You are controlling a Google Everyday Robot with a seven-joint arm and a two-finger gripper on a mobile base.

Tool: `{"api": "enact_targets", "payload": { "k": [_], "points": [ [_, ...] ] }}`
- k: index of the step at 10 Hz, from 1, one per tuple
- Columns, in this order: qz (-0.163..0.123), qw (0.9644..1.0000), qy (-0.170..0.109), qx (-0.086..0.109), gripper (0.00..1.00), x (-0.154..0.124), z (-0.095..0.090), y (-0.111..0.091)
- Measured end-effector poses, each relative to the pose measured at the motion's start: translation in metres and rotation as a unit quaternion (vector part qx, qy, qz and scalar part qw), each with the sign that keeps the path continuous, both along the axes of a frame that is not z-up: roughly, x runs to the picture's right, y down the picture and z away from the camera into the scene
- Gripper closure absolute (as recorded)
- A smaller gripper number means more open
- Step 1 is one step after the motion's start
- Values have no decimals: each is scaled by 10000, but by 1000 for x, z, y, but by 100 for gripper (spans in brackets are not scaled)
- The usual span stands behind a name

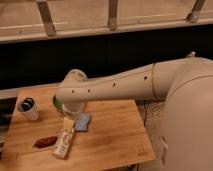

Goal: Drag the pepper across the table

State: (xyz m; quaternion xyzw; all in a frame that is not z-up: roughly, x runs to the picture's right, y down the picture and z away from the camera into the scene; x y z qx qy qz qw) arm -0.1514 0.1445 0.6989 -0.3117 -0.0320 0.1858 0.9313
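The pepper (pixel 45 142) is small, dark red-brown and elongated. It lies near the front left of the light wooden table (pixel 117 137). A white bottle (pixel 63 139) lies just right of the pepper. My arm reaches in from the right across the table. Its gripper (pixel 73 113) hangs down over the top end of the white bottle, to the upper right of the pepper and apart from it. A blue sponge (pixel 83 122) lies just right of the gripper.
A white cup (pixel 28 108) with a dark inside stands at the table's back left. A green bowl (pixel 56 104) is mostly hidden behind my arm. A dark wall and a railing run behind the table. The floor drops off past the table's right edge.
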Motion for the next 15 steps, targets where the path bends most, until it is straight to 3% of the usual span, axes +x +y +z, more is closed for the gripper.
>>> {"api": "enact_targets", "payload": {
  "k": [4,6,8,11,13,14,15],
  "points": [
    [-172,9993,-322,-41,20,11,-7,15],
    [-343,9978,-568,-24,20,-11,-9,15],
    [-594,9945,-868,-2,20,-52,-10,13],
    [-1102,9848,-1339,-65,20,-133,-5,10],
    [-1554,9734,-1675,-189,20,-188,-3,18],
    [-1671,9699,-1760,-218,20,-203,-3,20],
    [-1732,9688,-1759,-240,20,-206,-2,21]
  ]
}}
